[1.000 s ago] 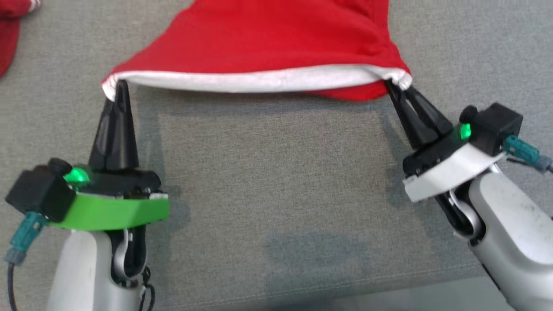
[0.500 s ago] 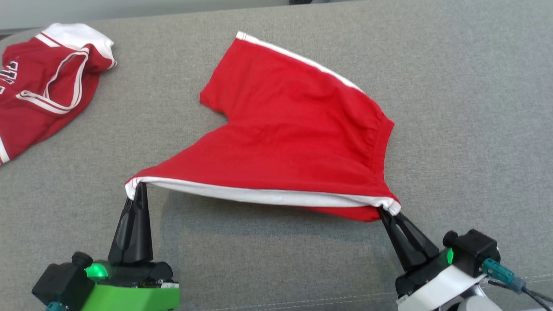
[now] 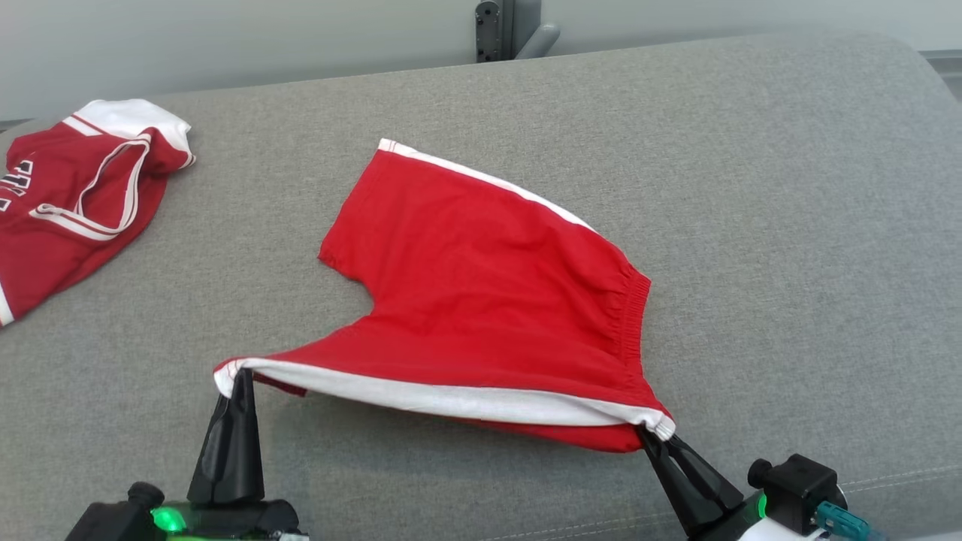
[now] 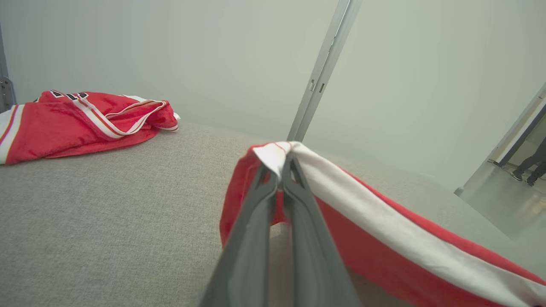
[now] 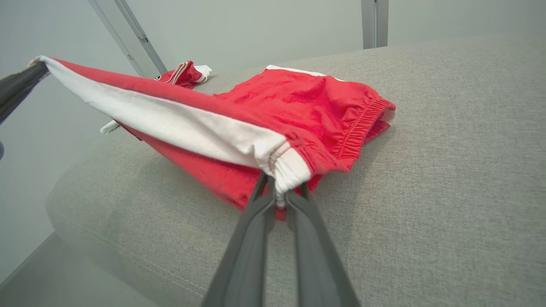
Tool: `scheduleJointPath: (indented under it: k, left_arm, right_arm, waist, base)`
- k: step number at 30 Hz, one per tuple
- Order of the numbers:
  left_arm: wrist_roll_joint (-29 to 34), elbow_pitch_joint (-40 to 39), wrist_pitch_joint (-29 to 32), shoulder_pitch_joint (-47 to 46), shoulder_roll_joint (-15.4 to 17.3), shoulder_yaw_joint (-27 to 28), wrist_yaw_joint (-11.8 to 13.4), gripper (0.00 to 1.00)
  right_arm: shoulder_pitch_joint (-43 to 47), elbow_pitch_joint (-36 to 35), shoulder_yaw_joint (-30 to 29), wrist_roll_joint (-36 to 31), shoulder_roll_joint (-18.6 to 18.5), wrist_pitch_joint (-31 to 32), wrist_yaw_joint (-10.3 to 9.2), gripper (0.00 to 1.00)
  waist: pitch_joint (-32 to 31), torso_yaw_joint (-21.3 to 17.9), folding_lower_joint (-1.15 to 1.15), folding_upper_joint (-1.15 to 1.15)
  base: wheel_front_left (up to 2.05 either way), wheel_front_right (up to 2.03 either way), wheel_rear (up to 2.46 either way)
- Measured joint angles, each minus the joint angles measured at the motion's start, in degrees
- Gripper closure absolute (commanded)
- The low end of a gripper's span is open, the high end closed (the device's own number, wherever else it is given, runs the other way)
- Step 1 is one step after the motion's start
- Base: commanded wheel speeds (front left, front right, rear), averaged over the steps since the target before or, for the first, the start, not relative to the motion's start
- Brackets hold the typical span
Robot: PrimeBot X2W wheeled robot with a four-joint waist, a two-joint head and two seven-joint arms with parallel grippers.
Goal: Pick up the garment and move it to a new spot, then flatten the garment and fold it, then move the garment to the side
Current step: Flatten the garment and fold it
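The garment is a pair of red shorts (image 3: 488, 300) with white side stripes and an elastic waistband, lying mid-surface with its near edge lifted. My left gripper (image 3: 240, 376) is shut on the left end of the white stripe, at the leg hem (image 4: 277, 155). My right gripper (image 3: 648, 434) is shut on the stripe's right end, at the waistband corner (image 5: 286, 175). The white stripe (image 3: 451, 398) hangs taut between them well above the cushion, and the far leg rests flat. In the right wrist view the left gripper's fingers (image 5: 17, 87) show at the upper left.
A crumpled red jersey (image 3: 68, 203) with white trim lies at the far left of the grey cushioned surface (image 3: 789, 225). Behind the surface is a pale wall with a metal post (image 3: 500, 30). The cushion's front seam (image 3: 887, 481) runs near the bottom right.
The head camera has tilted up, bringing the far edge and the jersey into view. Both grippers keep hold of the stripe's ends. The shorts seem to have slid a little nearer.
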Motion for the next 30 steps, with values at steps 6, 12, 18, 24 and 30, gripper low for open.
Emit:
scheduleJointPath:
  k: [6,12,18,24,30]
  left_arm:
    - [0.1,6.8,0.0,-8.3,2.4,-1.7,0.0,1.00]
    - [0.8,16.4,0.0,-19.7,5.2,-3.8,0.0,1.00]
    - [2.3,26.6,0.0,-31.4,7.4,-6.7,0.0,1.00]
    - [3.1,36.5,0.0,-42.4,9.3,-8.6,0.0,1.00]
    - [4.5,43.8,0.0,-51.0,10.9,-9.7,0.0,1.00]
  right_arm:
    - [-3.1,3.4,-0.3,1.4,2.1,0.0,0.00,1.00]
    - [-8.4,7.9,-1.5,1.9,5.9,0.0,0.00,1.00]
    - [-14.5,12.5,-3.3,1.9,9.9,0.0,-0.01,1.00]
    - [-20.4,16.3,-3.3,1.9,12.7,0.0,-0.01,1.00]
    - [-26.9,19.5,-3.0,2.7,14.2,0.0,-0.01,1.00]
  waist:
    - [0.6,-1.8,0.00,0.00]
    - [2.8,-3.5,0.00,0.00]
    - [6.2,-5.5,0.00,0.00]
    - [10.3,-7.7,0.01,0.00]
    - [14.9,-10.1,0.01,0.00]
  base:
    - [0.00,0.00,0.00]
    - [0.00,0.00,0.00]
    - [0.00,0.00,0.00]
    - [0.00,0.00,0.00]
    - [0.00,0.00,0.00]
